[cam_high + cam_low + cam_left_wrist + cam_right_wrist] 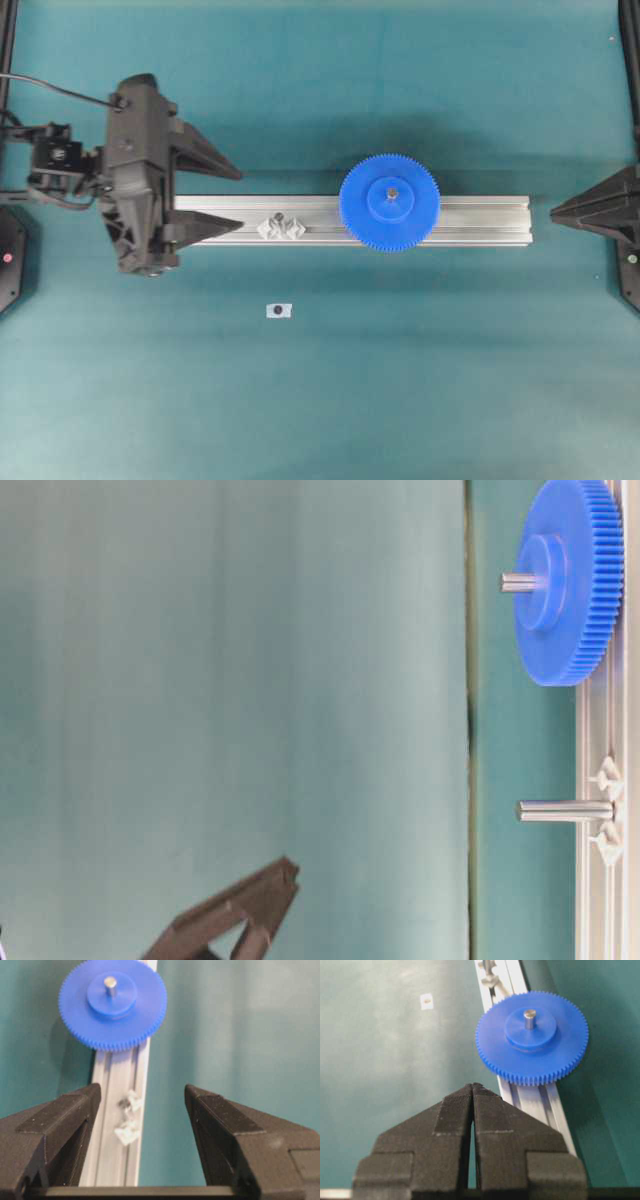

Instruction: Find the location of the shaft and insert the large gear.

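Observation:
The large gear (389,202), a bright blue toothed disc, lies flat on the aluminium rail (480,220) with a grey peg (529,1017) poking up through its hub. To its left a bare shaft (281,225) stands upright on the rail between two small translucent brackets (127,1117). My left gripper (240,198) is open and empty at the rail's left end, one fingertip over the rail, the shaft just ahead of it (142,1092). My right gripper (472,1087) is shut on nothing, off the rail's right end (555,212), apart from the gear (531,1037).
A tiny white square tag with a dark dot (279,310) lies on the teal mat in front of the rail. The rail runs left to right across the middle of the mat. Black arm bases sit at both side edges.

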`<state>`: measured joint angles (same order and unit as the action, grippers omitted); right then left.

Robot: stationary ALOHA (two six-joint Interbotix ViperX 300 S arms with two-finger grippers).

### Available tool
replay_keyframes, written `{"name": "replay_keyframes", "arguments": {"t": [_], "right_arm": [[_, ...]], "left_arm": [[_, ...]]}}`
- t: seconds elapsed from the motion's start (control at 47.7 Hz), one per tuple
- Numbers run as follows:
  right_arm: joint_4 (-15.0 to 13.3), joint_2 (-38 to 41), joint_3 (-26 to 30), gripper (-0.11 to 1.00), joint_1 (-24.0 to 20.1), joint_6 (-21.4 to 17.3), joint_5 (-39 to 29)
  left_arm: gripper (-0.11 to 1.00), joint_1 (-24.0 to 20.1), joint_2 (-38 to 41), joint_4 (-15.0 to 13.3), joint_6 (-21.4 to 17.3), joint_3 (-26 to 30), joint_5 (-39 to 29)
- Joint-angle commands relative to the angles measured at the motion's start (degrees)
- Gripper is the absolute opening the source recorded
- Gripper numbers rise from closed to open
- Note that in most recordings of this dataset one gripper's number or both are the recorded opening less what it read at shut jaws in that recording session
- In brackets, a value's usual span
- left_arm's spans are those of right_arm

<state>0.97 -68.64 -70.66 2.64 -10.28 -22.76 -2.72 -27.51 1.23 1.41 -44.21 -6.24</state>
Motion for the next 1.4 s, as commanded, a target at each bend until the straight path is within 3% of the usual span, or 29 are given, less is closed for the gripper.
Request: {"name": "replay_keyframes", "arguments": {"t": [0.0, 1.152, 1.382], "right_arm": [[-0.2, 0.2, 0.6, 0.02, 0.1, -0.4, 0.4], [-0.4, -3.1, -3.1, 0.03, 0.1, -0.4, 1.0], [-0.4, -4.6, -6.4, 0.03, 0.1, -0.1, 7.6]], "left_arm": [[0.70, 0.3, -2.7, 0.1, 0.0, -0.1, 0.5], [0.70, 0.4, -12.8, 0.1, -0.9, -9.0, 0.7], [0.70, 0.5, -19.5, 0.1, -1.1, -14.7, 5.3]]}}
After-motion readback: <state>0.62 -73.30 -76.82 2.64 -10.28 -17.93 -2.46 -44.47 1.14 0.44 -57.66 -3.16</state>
